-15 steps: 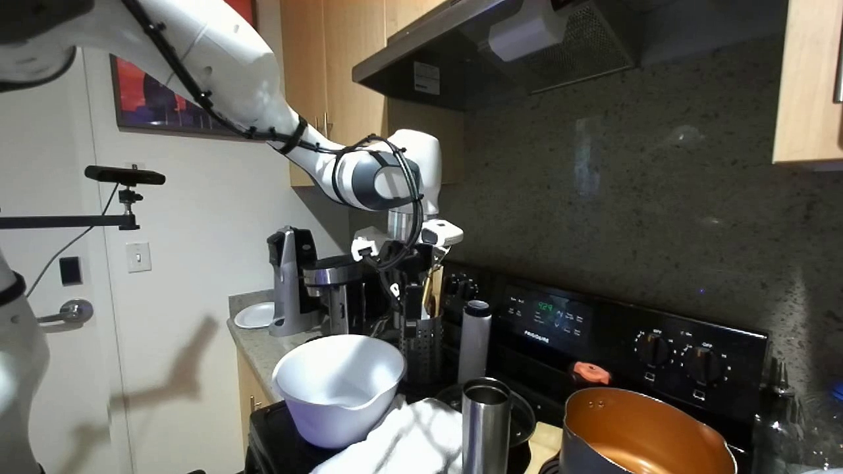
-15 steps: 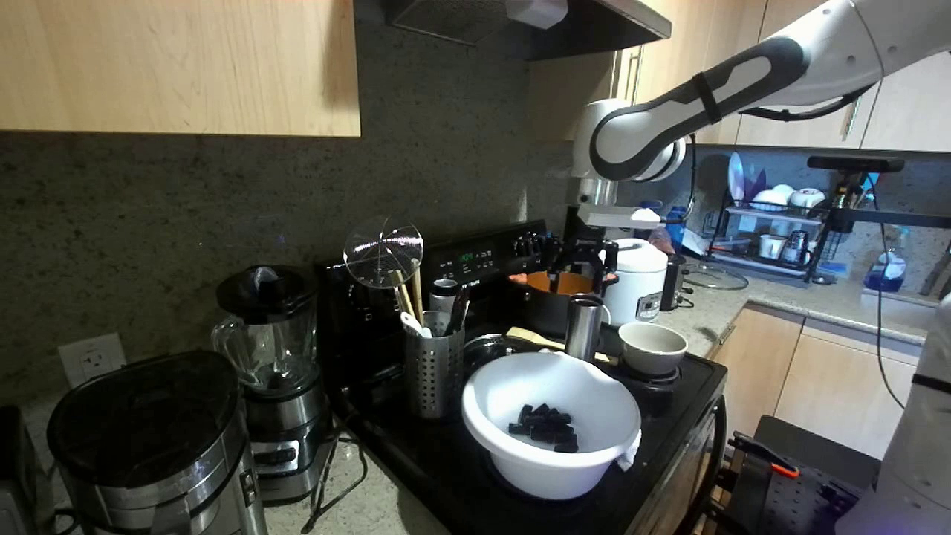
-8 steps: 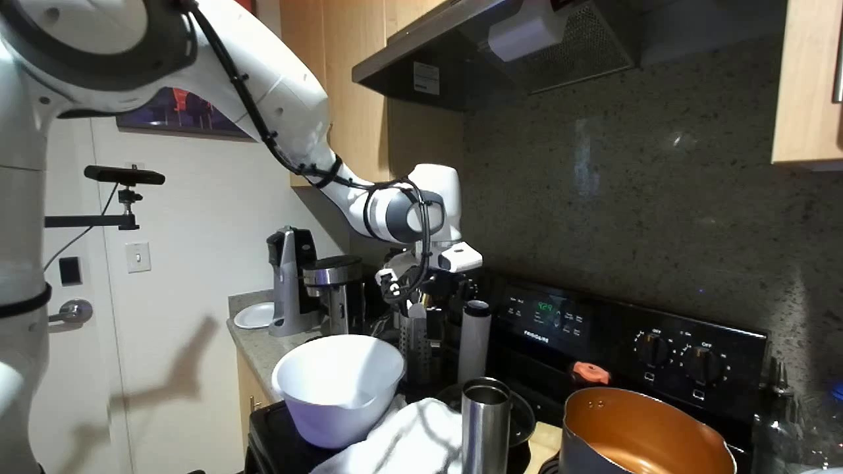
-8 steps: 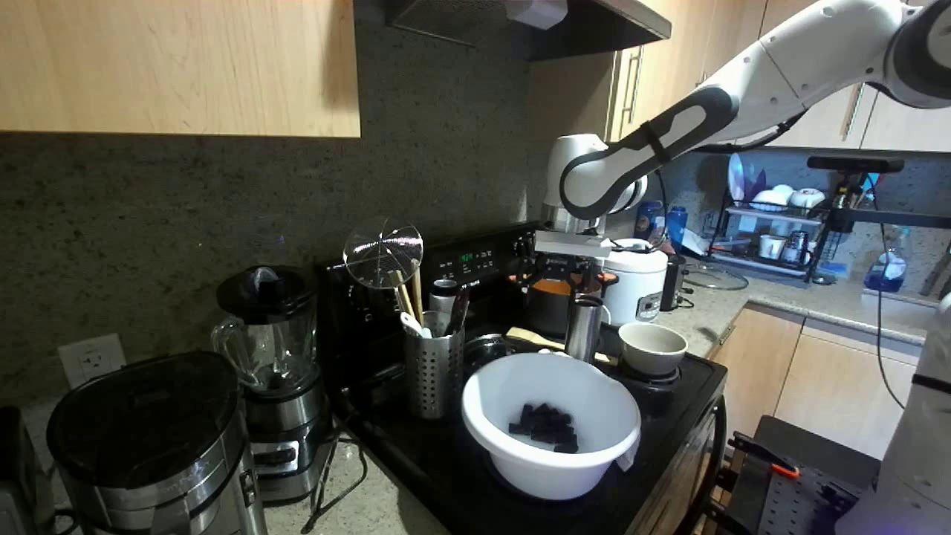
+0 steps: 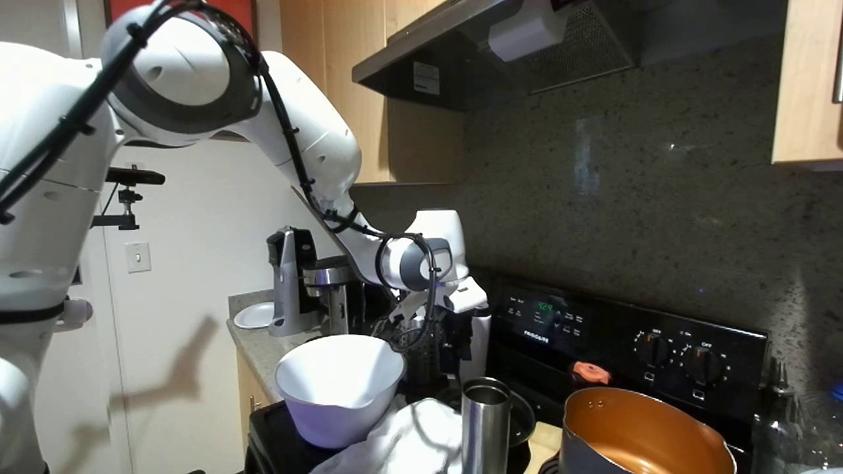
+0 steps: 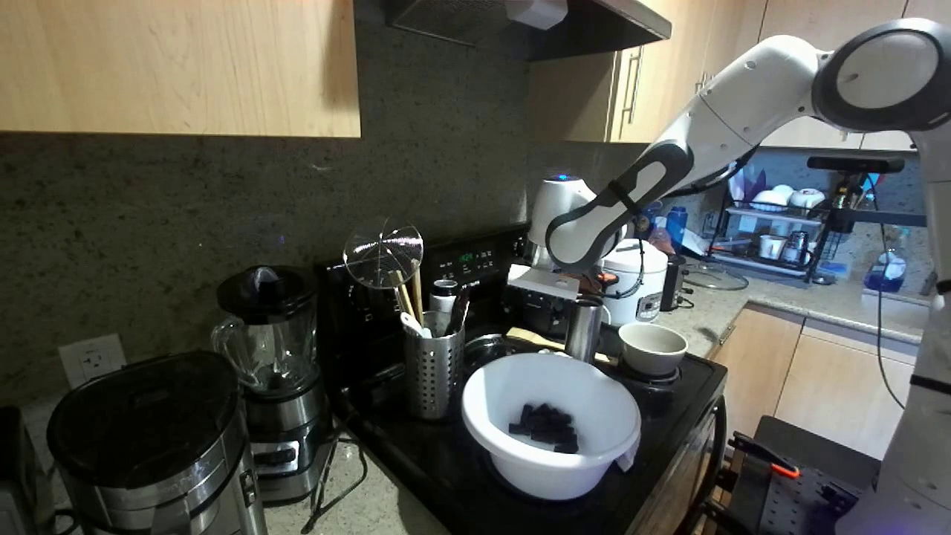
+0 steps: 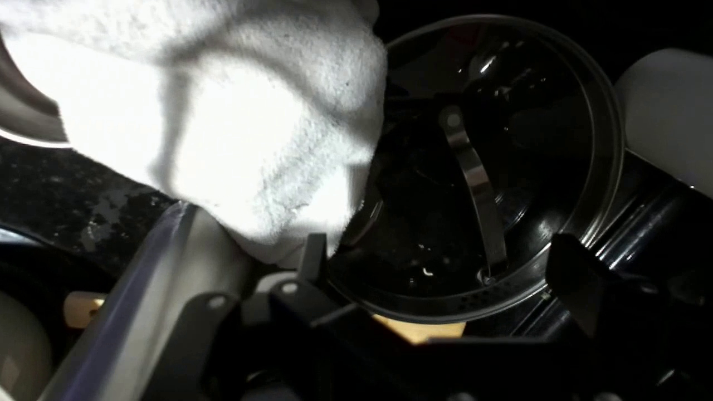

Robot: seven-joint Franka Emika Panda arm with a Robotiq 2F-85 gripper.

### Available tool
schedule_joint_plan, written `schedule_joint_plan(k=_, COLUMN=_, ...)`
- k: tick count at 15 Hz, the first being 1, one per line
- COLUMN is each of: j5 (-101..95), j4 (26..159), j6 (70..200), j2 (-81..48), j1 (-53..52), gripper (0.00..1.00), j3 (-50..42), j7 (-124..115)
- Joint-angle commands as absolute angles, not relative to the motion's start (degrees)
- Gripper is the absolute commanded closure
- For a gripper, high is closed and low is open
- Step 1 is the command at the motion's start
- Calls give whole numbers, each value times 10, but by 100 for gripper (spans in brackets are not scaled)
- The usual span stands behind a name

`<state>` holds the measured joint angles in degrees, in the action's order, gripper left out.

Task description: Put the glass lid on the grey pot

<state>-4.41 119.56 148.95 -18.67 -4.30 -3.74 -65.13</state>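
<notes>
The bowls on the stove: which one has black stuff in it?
The big white bowl: black pieces lie inside it. None show in the smaller cream bowl beside the steel cylinder.

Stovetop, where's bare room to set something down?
Bare stovetop lies between the utensil holder, white bowl and counter; another patch between white bowl, beige bowl and front edge. It's crowded around the glass lid: towel, steel cylinder and end effector.

1 round glass lid [image 7: 518,161], handle [image 7: 482,189] upward, near but apart from 1 uncovered grey pot [image 5: 647,428], orange inside
</notes>
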Motion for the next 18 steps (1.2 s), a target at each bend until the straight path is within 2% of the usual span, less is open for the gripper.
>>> schedule_joint_plan(k=1, j5=-78, j4=1164, j6=1524, j2=-239, j1=-78, gripper=0, j3=-76, j7=-714)
schedule_joint_plan(k=10, j5=-84, j4=1089, j6=1528, j2=-332, j1=-129, gripper=0, j3=-121, j7=-769)
schedule_joint_plan(k=11, j5=-86, j4=1083, j6=1527, j2=-335, j1=-135, gripper=6, j3=-124, j7=-772)
schedule_joint_plan(k=12, j5=-87, j4=1077, j6=1526, j2=-338, j1=-140, gripper=26, j3=-127, j7=-774)
schedule_joint_plan(k=14, j5=-89, j4=1069, j6=1527, j2=-341, j1=-148, gripper=32, j3=-134, j7=-775)
schedule_joint_plan(k=18, j5=-93, j4=1063, j6=1528, j2=-346, j1=-158, gripper=63, j3=-144, j7=-775)
